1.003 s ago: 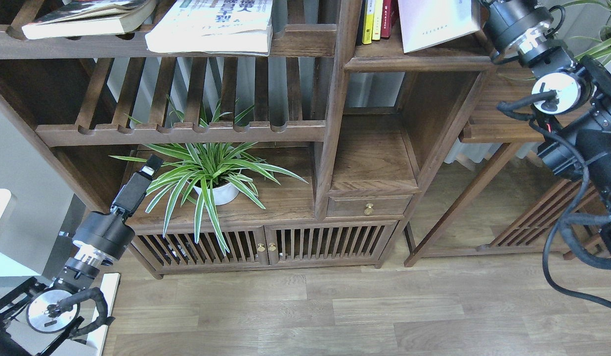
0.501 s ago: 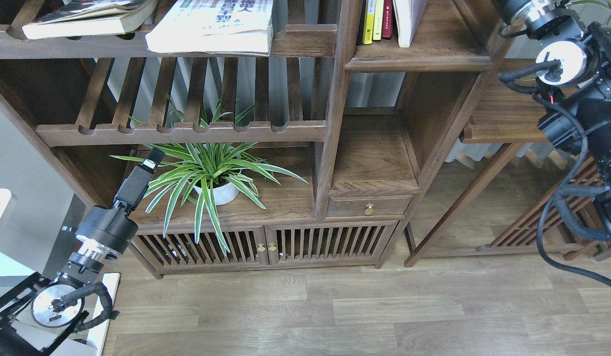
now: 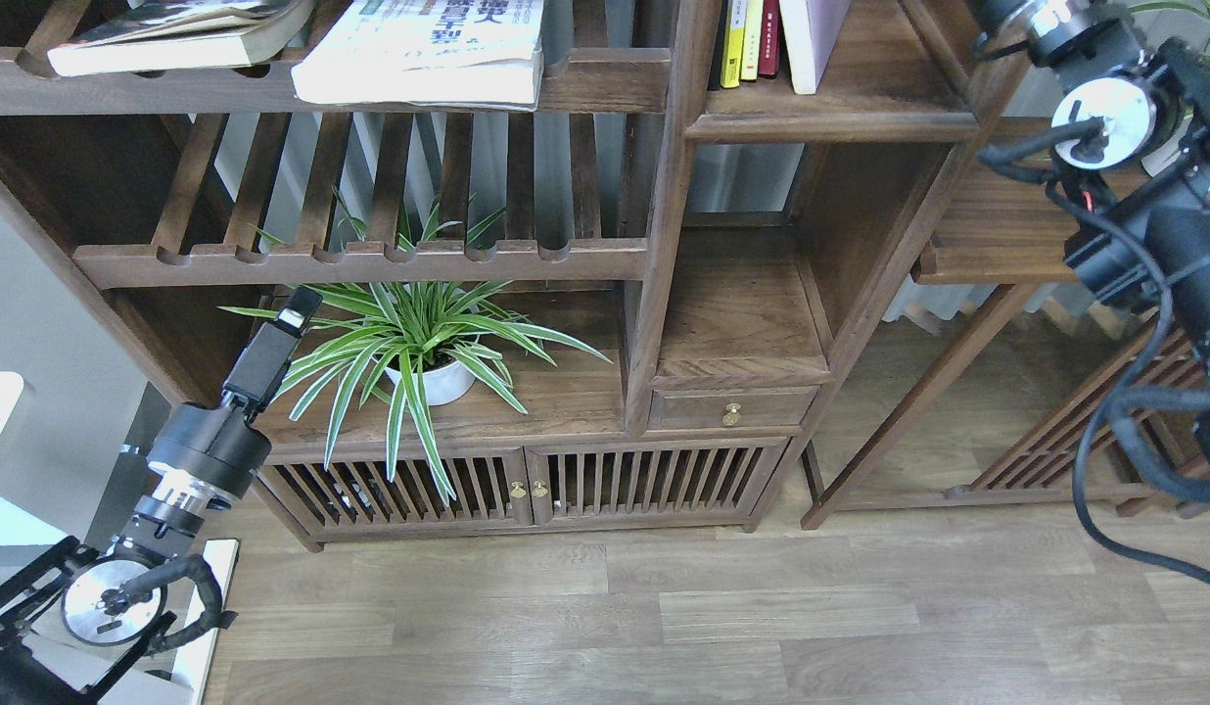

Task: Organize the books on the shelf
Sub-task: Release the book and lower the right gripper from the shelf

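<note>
1. Head view: the pale lavender book (image 3: 813, 39) stood upright on the shelf (image 3: 830, 122), just beside the slim yellow and red spines (image 3: 748, 37); its top ran out of the frame
2. The white book with blue characters (image 3: 424, 49) and the dark-covered book (image 3: 174, 34) lay flat on the slatted rack (image 3: 321, 88), well apart from that shelf
3. The right arm (image 3: 1134, 147) rose past the top edge, so its gripper was out of sight
4. The left gripper (image 3: 294, 318) hung low near the potted plant (image 3: 419, 352), holding nothing; seen end-on, its fingers could not be told apart, so I cannot tell their spread
5. Judgement: these thick paperbacks looked moderately heavy, with bendable covers and smooth, possibly slippery faces; a pinch across the overhanging front edge, near the spine, would flex least and keep pages from fanning
</note>
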Robot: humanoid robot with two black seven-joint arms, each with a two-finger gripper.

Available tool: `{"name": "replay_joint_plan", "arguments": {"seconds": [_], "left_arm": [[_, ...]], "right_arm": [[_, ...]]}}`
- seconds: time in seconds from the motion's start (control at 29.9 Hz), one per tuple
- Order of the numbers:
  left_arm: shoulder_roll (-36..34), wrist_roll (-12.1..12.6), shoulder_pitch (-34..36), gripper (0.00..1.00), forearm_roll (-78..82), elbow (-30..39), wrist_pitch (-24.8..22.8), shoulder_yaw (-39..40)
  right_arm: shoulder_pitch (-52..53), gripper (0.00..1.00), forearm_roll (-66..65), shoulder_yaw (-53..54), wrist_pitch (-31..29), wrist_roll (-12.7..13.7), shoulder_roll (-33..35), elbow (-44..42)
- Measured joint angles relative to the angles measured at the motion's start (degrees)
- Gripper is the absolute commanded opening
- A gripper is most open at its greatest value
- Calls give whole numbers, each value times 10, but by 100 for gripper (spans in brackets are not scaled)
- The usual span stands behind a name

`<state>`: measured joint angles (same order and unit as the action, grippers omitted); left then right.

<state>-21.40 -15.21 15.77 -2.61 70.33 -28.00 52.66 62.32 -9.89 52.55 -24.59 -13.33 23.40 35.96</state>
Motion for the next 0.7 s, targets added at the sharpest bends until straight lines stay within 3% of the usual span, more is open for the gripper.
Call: {"name": "replay_joint_plan", "arguments": {"seconds": [0.7], "left_arm": [[24,0,34,97,-8,-2,0,32]], "right_arm": [[-226,82,8,110,19,1,110,244]]}}
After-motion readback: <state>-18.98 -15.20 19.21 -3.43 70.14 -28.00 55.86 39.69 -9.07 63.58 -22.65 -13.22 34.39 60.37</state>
